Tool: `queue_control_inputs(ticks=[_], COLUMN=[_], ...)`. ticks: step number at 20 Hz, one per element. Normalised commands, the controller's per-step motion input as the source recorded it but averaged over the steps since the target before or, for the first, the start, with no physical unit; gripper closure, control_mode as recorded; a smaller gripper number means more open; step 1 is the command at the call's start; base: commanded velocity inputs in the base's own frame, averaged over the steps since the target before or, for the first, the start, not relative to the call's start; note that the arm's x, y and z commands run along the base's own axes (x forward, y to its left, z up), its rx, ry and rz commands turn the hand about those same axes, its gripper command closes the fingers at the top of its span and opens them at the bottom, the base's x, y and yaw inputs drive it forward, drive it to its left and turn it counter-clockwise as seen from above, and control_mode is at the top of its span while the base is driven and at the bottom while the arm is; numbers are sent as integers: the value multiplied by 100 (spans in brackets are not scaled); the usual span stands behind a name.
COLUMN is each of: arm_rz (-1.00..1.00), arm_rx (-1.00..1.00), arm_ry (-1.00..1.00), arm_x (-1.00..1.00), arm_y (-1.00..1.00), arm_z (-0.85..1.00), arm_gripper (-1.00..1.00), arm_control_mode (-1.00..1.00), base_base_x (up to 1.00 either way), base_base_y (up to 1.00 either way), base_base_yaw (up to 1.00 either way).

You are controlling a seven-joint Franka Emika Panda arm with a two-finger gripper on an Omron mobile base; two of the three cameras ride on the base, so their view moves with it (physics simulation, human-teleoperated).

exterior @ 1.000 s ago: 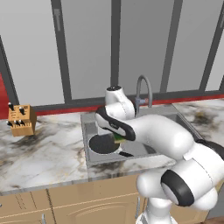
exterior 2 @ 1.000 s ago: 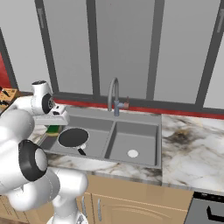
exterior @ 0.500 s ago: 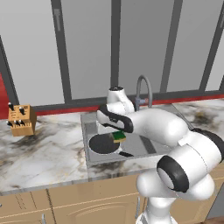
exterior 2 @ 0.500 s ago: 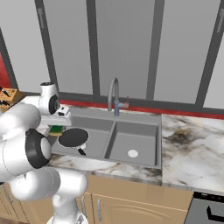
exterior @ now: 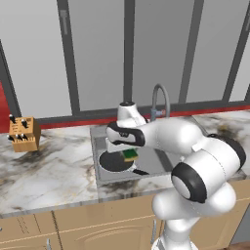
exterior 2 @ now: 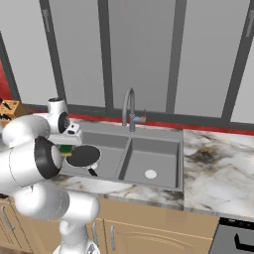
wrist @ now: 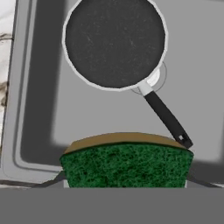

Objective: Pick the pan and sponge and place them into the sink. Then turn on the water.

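Note:
The dark round pan (wrist: 114,41) lies flat in the left basin of the grey sink (wrist: 35,109), its black handle starting over the drain. In the base views the pan (exterior: 116,161) (exterior 2: 83,156) sits in that same basin of the sink (exterior: 97,133) (exterior 2: 158,158). My gripper (wrist: 127,175) (exterior: 128,151) (exterior 2: 67,143) hangs just above the basin beside the pan, shut on the sponge (wrist: 127,164) (exterior: 130,156) (exterior 2: 65,148), green face toward the camera and brownish-yellow side underneath. No water runs from the gooseneck faucet (exterior: 158,97) (exterior 2: 128,104).
A wooden knife block (exterior: 23,134) (exterior 2: 9,109) stands on the marble counter left of the sink. The right basin (exterior 2: 151,166) holds nothing but its pale drain. Window panels rise behind the faucet.
The arm's elbow and upper links have swung to a new pose. The gripper with the sponge has stayed over the left basin, shifting only slightly. The pan has not moved.

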Motion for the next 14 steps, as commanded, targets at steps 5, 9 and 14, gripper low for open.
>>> queue_control_inputs(ticks=[5,9,14], arm_rz=[0,1,1], arm_rx=[0,1,1], arm_ry=[1,2,2], arm_x=[11,7,9], arm_y=[-5,-14,-7], arm_z=[-19,-14,-18], arm_gripper=[100,100,100], arm_control_mode=[-100,-100,-100], base_base_x=[0,0,0], base_base_y=[0,0,0], base_base_yaw=[0,0,0])
